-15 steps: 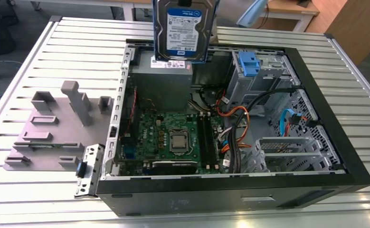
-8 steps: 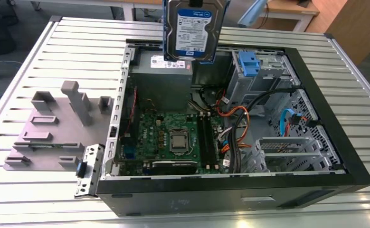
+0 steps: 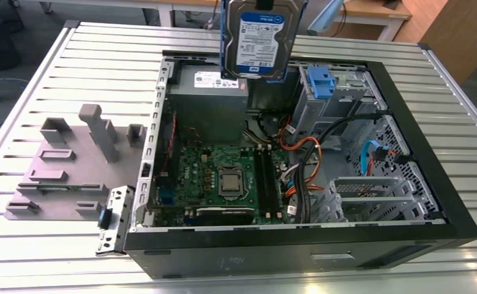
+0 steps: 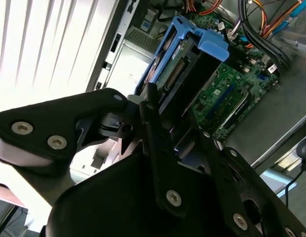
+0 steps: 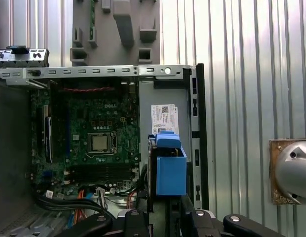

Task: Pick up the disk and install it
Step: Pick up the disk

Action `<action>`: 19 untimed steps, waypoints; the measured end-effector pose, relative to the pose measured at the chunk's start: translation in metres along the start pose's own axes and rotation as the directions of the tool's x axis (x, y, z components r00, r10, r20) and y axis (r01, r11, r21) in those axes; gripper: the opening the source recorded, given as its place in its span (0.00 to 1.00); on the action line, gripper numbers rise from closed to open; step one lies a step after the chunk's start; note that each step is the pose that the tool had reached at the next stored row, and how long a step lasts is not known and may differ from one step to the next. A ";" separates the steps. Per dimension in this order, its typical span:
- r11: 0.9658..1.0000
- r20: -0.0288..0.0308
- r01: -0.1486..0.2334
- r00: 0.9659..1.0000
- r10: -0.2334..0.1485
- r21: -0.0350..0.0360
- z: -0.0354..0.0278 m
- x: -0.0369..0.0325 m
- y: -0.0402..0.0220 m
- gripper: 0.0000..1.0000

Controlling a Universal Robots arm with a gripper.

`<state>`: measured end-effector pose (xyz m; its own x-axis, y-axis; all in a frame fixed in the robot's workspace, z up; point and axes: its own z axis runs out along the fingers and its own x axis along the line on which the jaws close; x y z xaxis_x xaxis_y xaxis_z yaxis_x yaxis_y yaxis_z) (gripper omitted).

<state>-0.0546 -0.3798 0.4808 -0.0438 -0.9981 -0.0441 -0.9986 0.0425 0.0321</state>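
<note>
Black end effector (image 4: 150, 116) is clamped on the silver-metal disk (image 3: 259, 40) in its blue plastic carrier, holding it upright high above the open black computer case (image 3: 304, 248). Inside the case lie a green motherboard (image 3: 221, 177) and a grey power-supply box (image 3: 209, 101). The case rests on a ribbed aluminium tabletop (image 3: 67, 67), beside a grey moulded fixture (image 3: 67, 165).
</note>
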 end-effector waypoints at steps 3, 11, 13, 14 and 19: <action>1.000 0.000 0.000 1.000 0.000 0.000 -0.0002 -0.0003 -0.0060 0.35; 1.000 0.000 0.000 1.000 0.000 0.000 -0.0006 -0.0010 -0.0225 0.35; 1.000 0.000 0.000 1.000 0.000 0.000 -0.0007 -0.0012 -0.0265 0.35; 1.000 0.000 0.000 1.000 0.000 0.000 -0.0008 -0.0013 -0.0285 0.35; 1.000 0.000 0.000 1.000 0.000 0.000 -0.0011 -0.0017 -0.0379 0.35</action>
<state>-0.0167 -0.3798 0.4807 -0.0439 -0.9981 -0.0441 -0.9986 0.0425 0.0321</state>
